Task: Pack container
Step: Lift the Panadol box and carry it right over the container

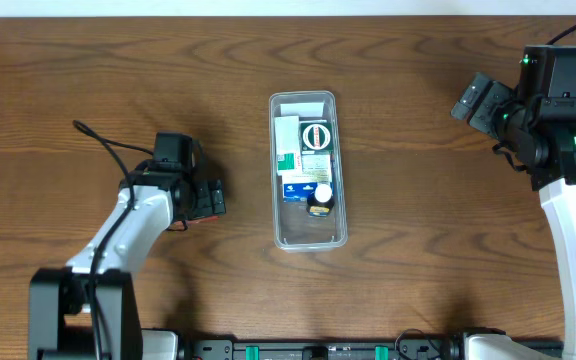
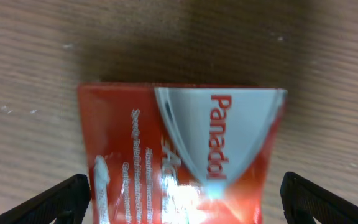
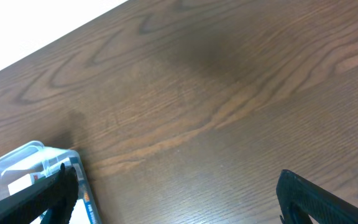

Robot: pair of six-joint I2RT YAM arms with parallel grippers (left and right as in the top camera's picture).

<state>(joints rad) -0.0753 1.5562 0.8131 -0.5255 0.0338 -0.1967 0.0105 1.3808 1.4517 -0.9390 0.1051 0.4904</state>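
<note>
The desk (image 1: 418, 120) was brown wood, grained, with a dull sheen. The container (image 1: 272, 170) was clear, smooth plastic. The red box (image 2: 185, 149) was glossy card, catching glare. The left tool (image 2: 185, 180) had matt black fingers (image 2: 61, 200).

It looked like a robotics lab bench, not a home or a shop. Two robot arms, the left arm (image 1: 133, 220) and the right arm (image 1: 573, 215), rose from a black rail (image 1: 318, 350) at the near edge of a dark wood-grain tabletop (image 1: 418, 120), with a loose cable (image 1: 96, 137) trailing. The only everyday things were a clear container (image 1: 308, 235) of small medicine packs and a red Panadol box outside it.
</note>
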